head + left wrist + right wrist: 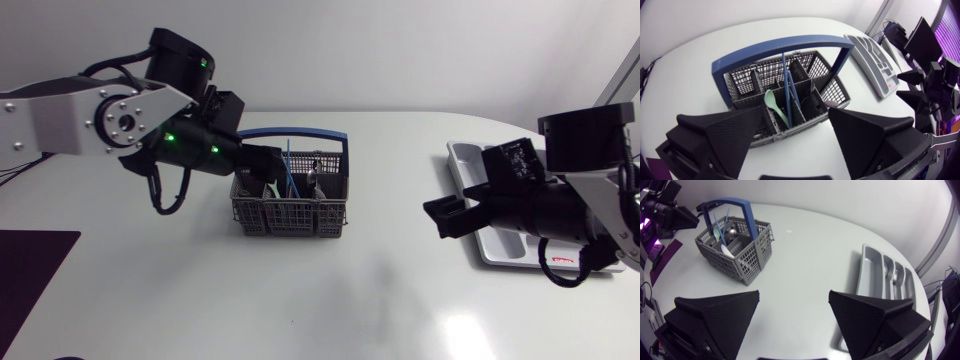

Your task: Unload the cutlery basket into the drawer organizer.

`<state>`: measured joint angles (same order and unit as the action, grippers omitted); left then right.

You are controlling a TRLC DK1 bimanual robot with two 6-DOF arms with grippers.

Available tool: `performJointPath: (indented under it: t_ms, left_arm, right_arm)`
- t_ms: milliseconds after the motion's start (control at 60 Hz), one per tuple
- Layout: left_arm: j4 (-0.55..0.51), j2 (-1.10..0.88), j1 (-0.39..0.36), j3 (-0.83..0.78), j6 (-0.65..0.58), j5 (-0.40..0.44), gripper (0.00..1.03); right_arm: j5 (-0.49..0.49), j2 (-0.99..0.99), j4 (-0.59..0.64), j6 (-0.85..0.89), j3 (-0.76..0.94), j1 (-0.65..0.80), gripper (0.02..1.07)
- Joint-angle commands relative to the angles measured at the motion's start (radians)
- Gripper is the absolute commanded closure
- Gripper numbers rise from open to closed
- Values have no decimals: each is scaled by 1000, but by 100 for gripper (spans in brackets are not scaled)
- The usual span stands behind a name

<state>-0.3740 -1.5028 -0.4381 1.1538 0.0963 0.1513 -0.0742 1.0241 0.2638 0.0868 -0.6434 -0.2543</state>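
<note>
Blue handle (292, 131) arches over basket (290, 228) middle; table (390, 260) between basket and organizer (463, 160) open

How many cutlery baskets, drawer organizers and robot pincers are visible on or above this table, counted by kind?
cutlery basket: 1
drawer organizer: 1
pincers: 2 (left pincer, right pincer, both open)
Total: 4

a robotics lab. left arm (62, 122) at 9 o'clock and right arm (582, 215) at 3 o'clock flank a white counter (350, 300).
</note>
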Motion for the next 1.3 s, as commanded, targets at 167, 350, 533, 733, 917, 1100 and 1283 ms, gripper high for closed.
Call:
performJointPath:
  t_ms: [167, 350, 533, 733, 917, 1100, 1283]
  left_arm:
    - [64, -149, -19, 99, 29, 10, 12]
    - [96, -229, -5, 144, 57, 4, 21]
    - [116, -267, -2, 162, 63, -21, 46]
    - [118, -266, -8, 156, 74, -35, 71]
    - [144, -263, -16, 135, 91, -35, 86]
    - [184, -240, -30, 109, 102, -48, 99]
    - [187, -220, -40, 92, 105, -59, 99]
  right_arm:
    - [-45, 96, 14, 60, -50, -5, 7]
    - [-49, 128, 2, 60, -55, -7, 7]
    - [-49, 156, -17, 62, -50, -7, 7]
    - [-49, 162, -28, 60, -44, -10, 7]
    - [-49, 160, -35, 60, -24, -14, 7]
    - [-49, 145, -35, 60, -7, -17, 7]
    - [-49, 123, -35, 60, 4, -19, 7]
